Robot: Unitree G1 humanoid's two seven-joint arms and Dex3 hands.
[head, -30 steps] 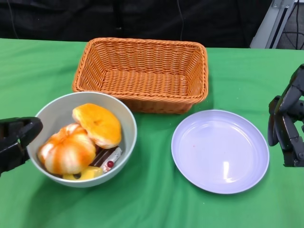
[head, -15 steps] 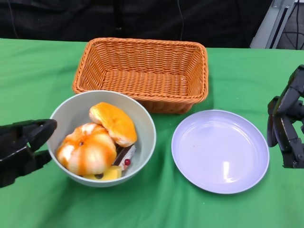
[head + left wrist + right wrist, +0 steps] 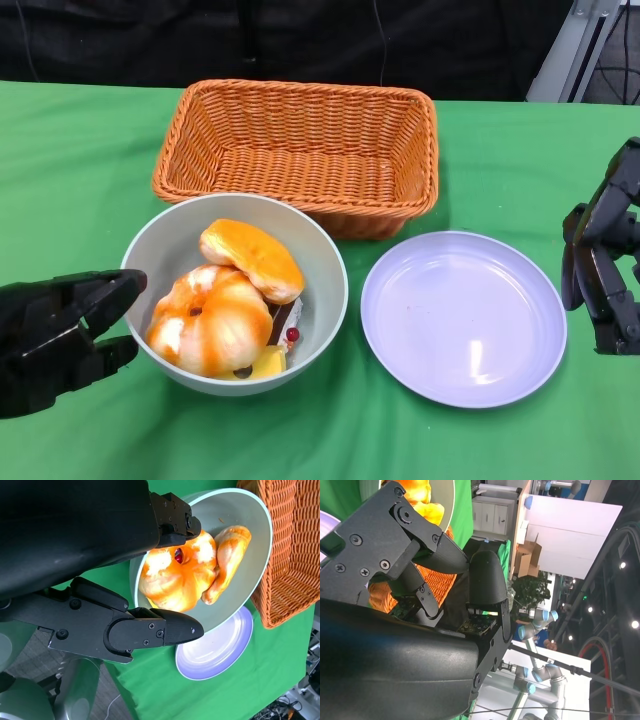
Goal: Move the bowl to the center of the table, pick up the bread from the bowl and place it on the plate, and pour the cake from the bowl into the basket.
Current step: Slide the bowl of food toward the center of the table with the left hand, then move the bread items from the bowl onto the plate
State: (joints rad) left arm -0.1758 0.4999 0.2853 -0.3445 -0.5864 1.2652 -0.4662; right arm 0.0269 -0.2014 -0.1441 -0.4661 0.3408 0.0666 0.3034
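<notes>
Head view: two breads [image 3: 228, 300], one bowl [image 3: 325, 262].

1. The head view looks down from above the table's near edge, facing the far side; the wicker basket [image 3: 300, 155] lies toward 12 o'clock, the grey bowl [image 3: 325, 262] near centre, and the lilac plate [image 3: 463, 318] toward 4 o'clock.
2. The left wrist view sits close behind the left hand [image 3: 125, 580], turned on its side, facing across the table; it shares the bowl [image 3: 255, 555], basket [image 3: 295, 550] and plate [image 3: 215, 655] with the head view.
3. The right wrist view sits very close behind the right hand [image 3: 420, 570], also rotated, aimed over the table toward a room with other robot arms [image 3: 540, 625]; its own hand fills most of the picture, and it shares slivers of the basket [image 3: 427, 590] and bowl [image 3: 451, 502].
</notes>
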